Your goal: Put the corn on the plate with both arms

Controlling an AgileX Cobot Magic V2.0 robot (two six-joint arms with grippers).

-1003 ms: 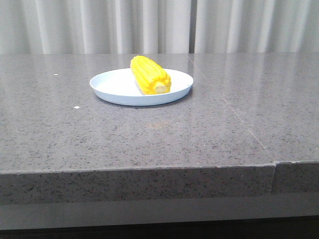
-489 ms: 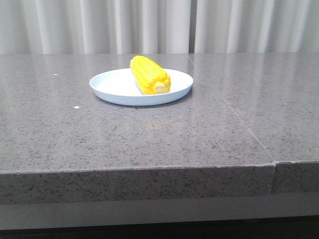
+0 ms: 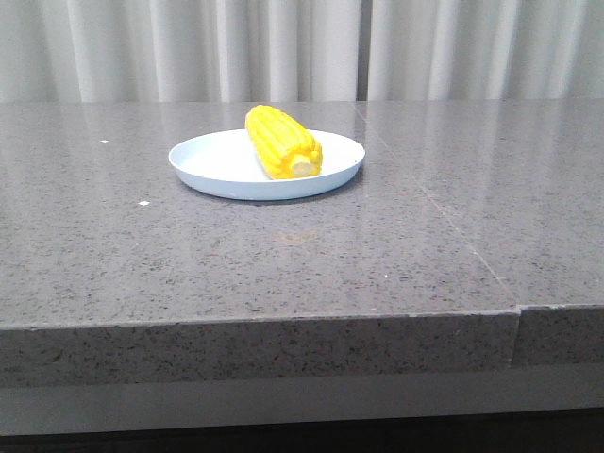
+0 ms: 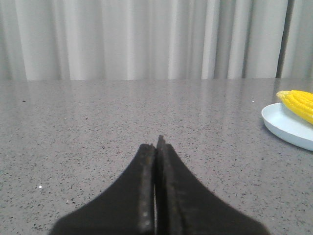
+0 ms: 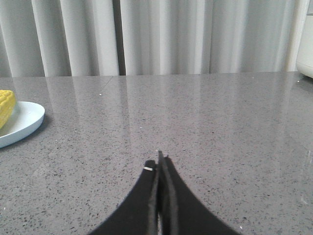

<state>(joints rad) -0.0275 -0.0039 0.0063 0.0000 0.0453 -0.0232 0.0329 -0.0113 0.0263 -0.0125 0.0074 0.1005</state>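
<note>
A short, bright yellow corn cob with rows of kernels (image 3: pixel 281 142) lies on its side inside a round, shallow, pale-blue plate with a low rim (image 3: pixel 212 163). The plate sits toward the far middle of a grey speckled stone desk (image 3: pixel 283 264), in front of pale pleated curtains (image 3: pixel 302 47). The cob's pale cut end faces the camera, and the cob rests slightly right of the plate's centre, its near end close to the near rim.

In the front view neither arm appears. The left wrist view shows the black left pincer (image 4: pixel 157 147) with its two fingers pressed together, holding nothing, high over bare desk and well apart from the plate. The right wrist view shows the black right pincer (image 5: pixel 159 161) likewise pressed together and empty, with the plate's edge off to one side at a distance.

By the look of things the task appears done, so the remaining risks are small. The cob is round and could roll toward the low rim if the desk or plate were jolted. The plate looks light, so an arm sweeping past it could slide it or tip the cob out. Both pincers sit well above the desk, so a small move would not scrape its surface.
</note>
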